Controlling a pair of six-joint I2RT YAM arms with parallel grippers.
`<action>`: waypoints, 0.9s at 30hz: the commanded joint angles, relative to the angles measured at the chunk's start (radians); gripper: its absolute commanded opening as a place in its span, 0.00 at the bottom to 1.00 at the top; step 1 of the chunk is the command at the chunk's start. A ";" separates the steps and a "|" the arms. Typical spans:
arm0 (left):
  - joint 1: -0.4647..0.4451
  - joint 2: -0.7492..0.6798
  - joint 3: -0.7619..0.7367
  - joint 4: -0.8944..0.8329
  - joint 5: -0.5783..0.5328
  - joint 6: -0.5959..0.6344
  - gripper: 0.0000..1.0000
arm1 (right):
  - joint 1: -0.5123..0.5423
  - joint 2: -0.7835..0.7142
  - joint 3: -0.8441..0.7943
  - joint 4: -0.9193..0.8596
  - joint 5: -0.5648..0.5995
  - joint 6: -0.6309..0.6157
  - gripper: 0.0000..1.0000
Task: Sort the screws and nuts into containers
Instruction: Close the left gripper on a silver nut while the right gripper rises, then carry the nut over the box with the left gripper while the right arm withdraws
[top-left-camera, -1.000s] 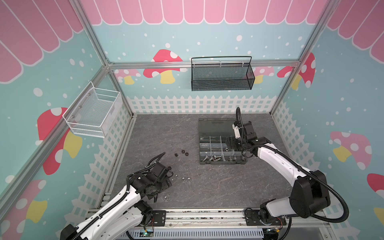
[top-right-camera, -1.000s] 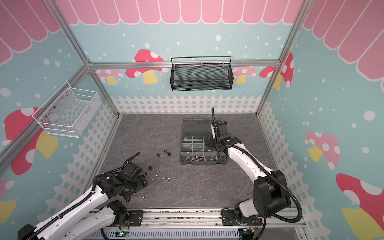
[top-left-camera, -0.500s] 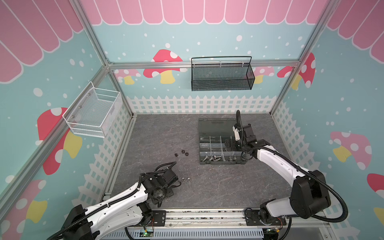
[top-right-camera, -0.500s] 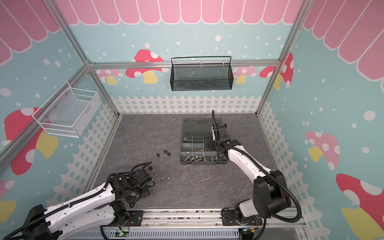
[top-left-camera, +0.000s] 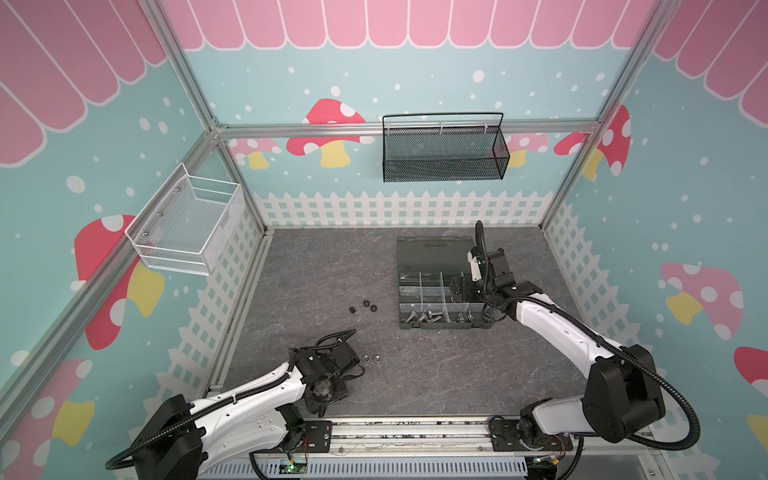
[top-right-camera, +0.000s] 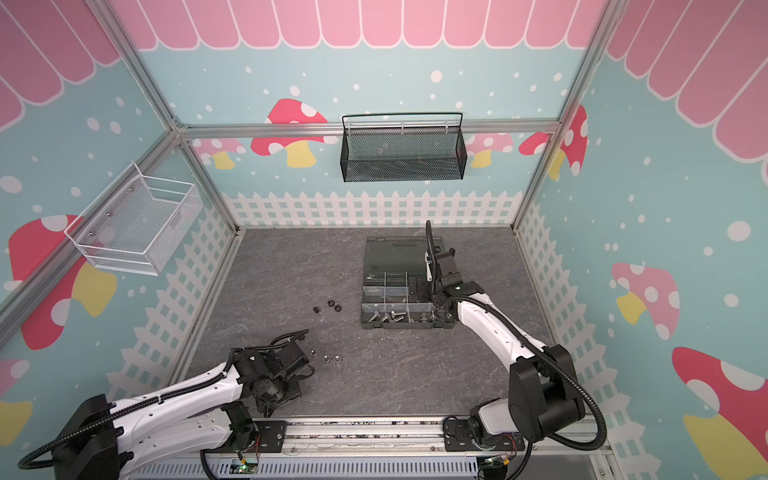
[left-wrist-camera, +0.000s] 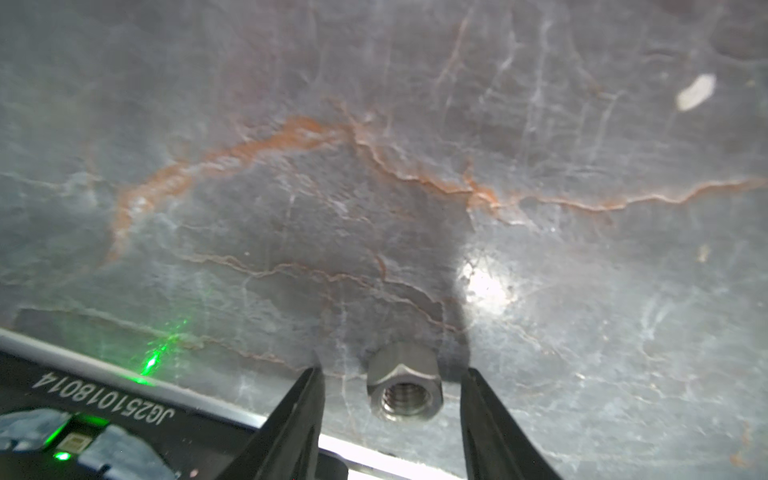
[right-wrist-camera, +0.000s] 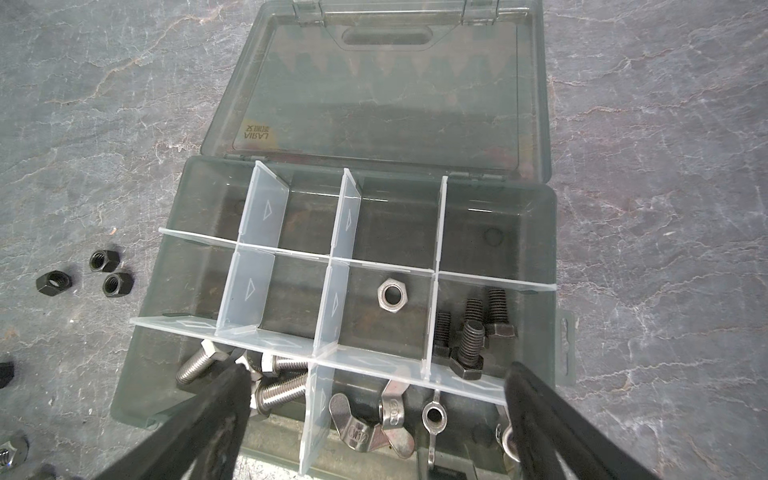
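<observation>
My left gripper (left-wrist-camera: 391, 370) is low over the table near the front rail, open, its jaws either side of a silver nut (left-wrist-camera: 404, 382) with a gap on each side. In both top views its wrist (top-left-camera: 324, 386) hides that nut. Two silver nuts (top-left-camera: 372, 358) lie just right of it, and three black nuts (top-left-camera: 365, 305) lie farther back. My right gripper (right-wrist-camera: 378, 372) hangs open and empty over the containers of the organizer box (right-wrist-camera: 540, 208). These hold silver screws (right-wrist-camera: 278, 390), black screws (right-wrist-camera: 473, 332) and one silver nut (right-wrist-camera: 392, 294).
Wing nuts (right-wrist-camera: 374, 419) lie in a front compartment. The box lid (top-left-camera: 434, 253) lies open flat toward the back. A black mesh basket (top-left-camera: 444, 158) hangs on the back wall and a white wire basket (top-left-camera: 187, 224) on the left wall. The front rail (top-left-camera: 415, 432) runs close in front of my left gripper.
My left arm swung toward the front edge and dropped low, and its jaws narrowed around a silver nut. My right gripper shifted slightly over the box and stayed open.
</observation>
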 joint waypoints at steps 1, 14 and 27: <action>0.010 0.028 0.014 0.015 -0.005 0.015 0.52 | -0.005 -0.028 -0.011 0.008 -0.003 0.009 0.97; 0.026 0.109 0.041 0.017 0.032 0.061 0.40 | -0.004 -0.038 -0.013 -0.001 0.012 0.017 0.97; 0.036 0.120 0.069 0.059 0.005 0.095 0.25 | -0.005 -0.064 -0.029 0.003 0.079 0.056 0.97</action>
